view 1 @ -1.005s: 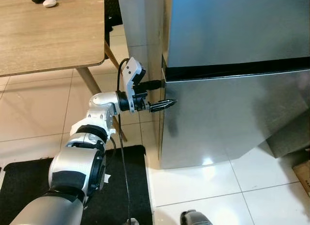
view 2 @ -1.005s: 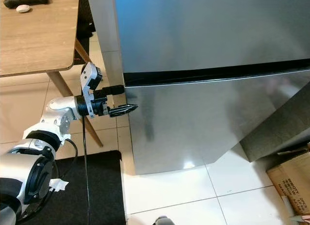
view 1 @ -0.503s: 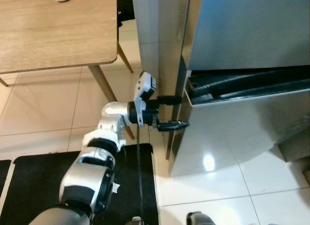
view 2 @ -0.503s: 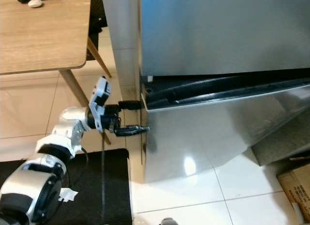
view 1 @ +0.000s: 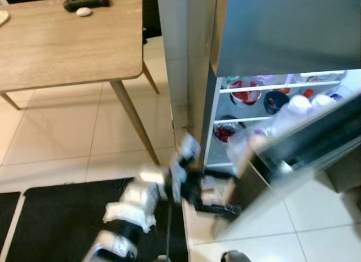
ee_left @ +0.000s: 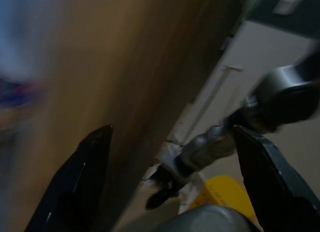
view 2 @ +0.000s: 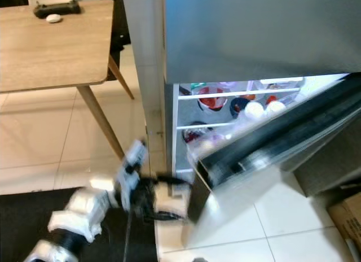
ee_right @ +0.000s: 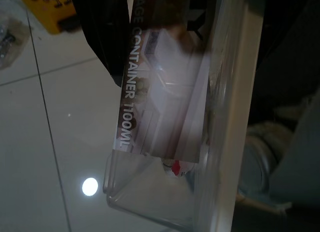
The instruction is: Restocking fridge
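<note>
Clear plastic sits close before my right wrist camera: a storage container (ee_right: 165, 142) with a printed label reading "CONTAINER 1100ML", over pale floor tiles (ee_right: 55, 142); my right claw's fingers are visible there on either side of the container, but I cannot tell whether they grip it; a yellow object (ee_right: 47, 12) lies on the tiles beyond. Nearest in the head views is the black mat (view 1: 56, 222) under my silver left arm (view 1: 135, 202), which is blurred; my left claw (view 1: 217, 197) reaches low to the edge of the lower fridge door (view 2: 271, 143), its two black fingers (ee_left: 75, 187) spread wide apart in the wrist view with nothing between them; whether a finger touches the door I cannot tell through the blur. The door stands swung open, bottles (view 1: 293, 109) smeared along its inner rack; behind it the lit fridge (view 2: 225, 30) shows white wire shelves (view 2: 237, 95) carrying bowls (view 1: 243, 94) with red food and a dark bowl (view 1: 275, 101); the upper door is closed. To the left stands a wooden desk (view 1: 62, 47); far back on it lie a black controller (view 1: 86, 0) and a small white object (view 1: 83, 12).
</note>
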### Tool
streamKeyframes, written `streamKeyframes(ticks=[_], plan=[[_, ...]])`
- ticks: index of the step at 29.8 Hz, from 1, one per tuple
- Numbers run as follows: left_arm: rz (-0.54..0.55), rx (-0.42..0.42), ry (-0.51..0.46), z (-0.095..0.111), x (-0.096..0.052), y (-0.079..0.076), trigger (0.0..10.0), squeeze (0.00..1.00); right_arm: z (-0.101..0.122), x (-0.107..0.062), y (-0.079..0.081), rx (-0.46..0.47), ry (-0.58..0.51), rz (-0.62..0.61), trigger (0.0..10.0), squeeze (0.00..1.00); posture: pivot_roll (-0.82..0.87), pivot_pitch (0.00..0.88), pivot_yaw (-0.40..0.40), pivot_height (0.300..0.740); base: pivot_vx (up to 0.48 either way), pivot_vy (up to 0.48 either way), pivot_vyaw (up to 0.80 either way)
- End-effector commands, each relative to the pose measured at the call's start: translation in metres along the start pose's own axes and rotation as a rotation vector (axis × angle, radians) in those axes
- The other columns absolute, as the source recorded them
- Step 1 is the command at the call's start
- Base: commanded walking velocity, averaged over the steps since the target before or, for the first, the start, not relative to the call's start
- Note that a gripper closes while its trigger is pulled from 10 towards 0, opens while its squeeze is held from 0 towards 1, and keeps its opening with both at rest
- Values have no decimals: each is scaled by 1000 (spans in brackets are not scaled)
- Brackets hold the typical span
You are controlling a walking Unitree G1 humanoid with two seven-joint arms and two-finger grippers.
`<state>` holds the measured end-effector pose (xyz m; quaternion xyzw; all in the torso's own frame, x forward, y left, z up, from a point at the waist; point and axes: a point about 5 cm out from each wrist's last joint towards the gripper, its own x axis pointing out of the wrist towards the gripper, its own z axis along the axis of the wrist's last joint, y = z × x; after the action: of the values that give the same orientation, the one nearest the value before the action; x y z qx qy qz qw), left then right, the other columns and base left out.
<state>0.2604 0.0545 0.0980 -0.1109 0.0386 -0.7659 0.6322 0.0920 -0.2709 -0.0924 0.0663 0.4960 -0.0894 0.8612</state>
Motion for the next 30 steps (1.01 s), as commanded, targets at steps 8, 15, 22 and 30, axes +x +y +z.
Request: streamKeyframes(ticks=[8, 15, 22, 30], plan=[[765, -246, 170, -97, -103, -20, 10000, 0, -16, -2, 1, 42, 61, -46, 10000, 0, -174, 100, 23, 740, 0, 0, 0], [1042, -418, 265, -136, -141, -57, 10000, 0, -18, -1, 4, 48, 71, -50, 10000, 0, -164, 88, 24, 740, 0, 0, 0], [1344, -588, 377, -172, -166, -92, 10000, 0, -15, 1, 6, 48, 75, -54, 10000, 0, -158, 64, 23, 740, 0, 0, 0], [1641, -782, 373, -194, -176, -119, 10000, 0, -7, 5, 13, 36, 79, -55, 10000, 0, -145, 38, 11, 740, 0, 0, 0]])
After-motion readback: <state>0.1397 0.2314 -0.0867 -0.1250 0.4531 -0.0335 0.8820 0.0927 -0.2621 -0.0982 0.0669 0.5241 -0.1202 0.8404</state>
